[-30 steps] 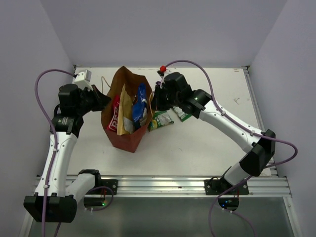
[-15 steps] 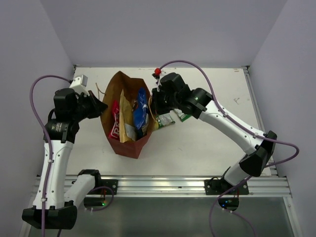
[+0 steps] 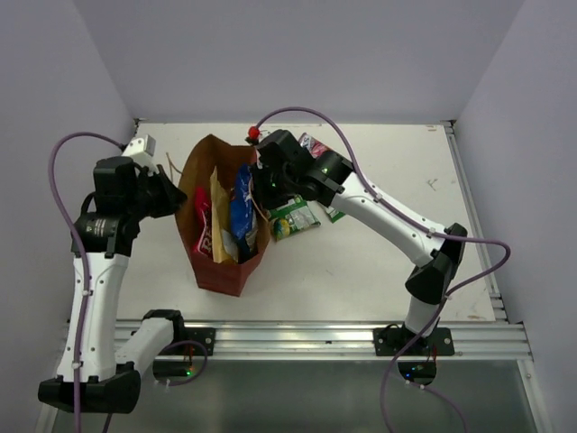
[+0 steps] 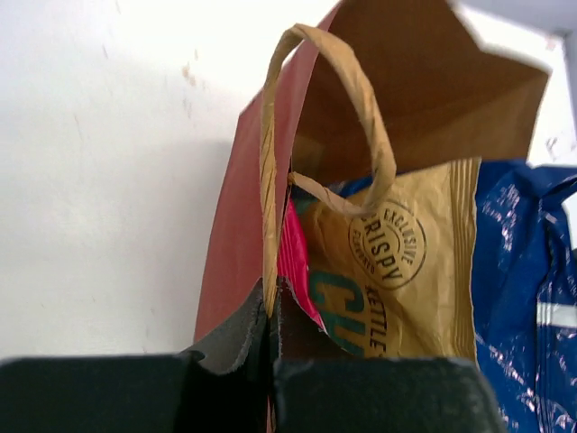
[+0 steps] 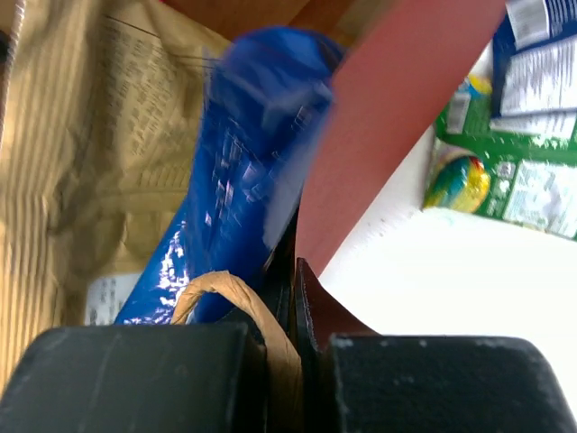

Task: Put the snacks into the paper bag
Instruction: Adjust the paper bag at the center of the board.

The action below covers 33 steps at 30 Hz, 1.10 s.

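Observation:
The brown paper bag (image 3: 220, 271) with red sides stands open left of centre. Inside stand a pink-red packet (image 3: 206, 232), a tan-gold packet (image 3: 222, 209) and a blue packet (image 3: 242, 209). My left gripper (image 3: 175, 193) is shut on the bag's left rim by the loop handle (image 4: 326, 99). My right gripper (image 3: 261, 186) is shut on the bag's right rim (image 5: 379, 135). The left wrist view shows the tan-gold packet (image 4: 410, 271) and the blue packet (image 4: 527, 289); the right wrist view shows the blue packet (image 5: 248, 162). Small green packets (image 3: 295, 218) lie on the table right of the bag.
Another green packet (image 3: 334, 213) lies partly under the right arm, and a small pinkish packet (image 3: 312, 144) lies behind it. The green packets also show in the right wrist view (image 5: 514, 171). White walls close the table at the back and sides.
Both grippers have moved left, still gripping the bag's rims. The bag has shifted left, away from the green packets.

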Tool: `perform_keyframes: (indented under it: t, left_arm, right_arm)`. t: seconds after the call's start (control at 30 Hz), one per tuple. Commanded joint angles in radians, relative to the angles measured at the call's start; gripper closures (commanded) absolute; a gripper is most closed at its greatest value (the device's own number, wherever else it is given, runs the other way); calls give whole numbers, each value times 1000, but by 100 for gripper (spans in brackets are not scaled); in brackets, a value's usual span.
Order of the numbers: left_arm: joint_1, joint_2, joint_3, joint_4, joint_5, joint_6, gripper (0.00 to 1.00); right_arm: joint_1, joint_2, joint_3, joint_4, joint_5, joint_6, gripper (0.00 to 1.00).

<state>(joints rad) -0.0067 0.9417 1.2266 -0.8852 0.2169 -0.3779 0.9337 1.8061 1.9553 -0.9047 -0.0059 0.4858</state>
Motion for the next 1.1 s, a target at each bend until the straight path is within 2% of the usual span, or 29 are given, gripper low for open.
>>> perform_keyframes:
  t: [0.0, 0.03, 0.1, 0.17, 0.23, 0.33, 0.43, 0.6, 0.73, 0.77, 0.8, 1.0, 1.07]
  left_arm:
    - [5, -60, 119, 14, -75, 56, 100]
    - [5, -60, 81, 18, -109, 60, 100]
    - [5, -28, 25, 9, -105, 56, 100]
    - [5, -26, -51, 38, 19, 42, 100]
    - [4, -41, -82, 64, 59, 25, 100]
    - [5, -53, -41, 34, 78, 27, 100]
    - [5, -67, -71, 52, 0, 37, 100]
    - [5, -49, -171, 107, -1, 33, 100]
    - [5, -57, -167, 134, -28, 36, 100]
    - [5, -54, -162, 138, -28, 39, 100]
    - [5, -50, -151, 140, -30, 40, 100]
    - [5, -43, -110, 160, -40, 39, 95]
    - [5, -38, -98, 163, -50, 39, 89]
  right_arm:
    - [27, -35, 85, -39, 50, -36, 100]
    - [22, -9, 103, -39, 50, -39, 100]
    - [25, 92, 186, -159, 28, -50, 100]
    - [53, 98, 240, -178, 18, -58, 100]
    - [66, 59, 214, -142, 17, -44, 100]
    - [66, 41, 220, -168, 30, -44, 100]
    - [65, 27, 154, -131, 49, -41, 100]
    - [62, 58, 94, -120, 49, -35, 91]
    - [62, 18, 64, -80, 90, -39, 85]
    - [62, -10, 56, -71, 92, -41, 83]
    - [63, -23, 41, -51, 96, -44, 72]
    - [57, -129, 18, -53, 170, -58, 53]
    - [56, -163, 7, -43, 187, -61, 44]
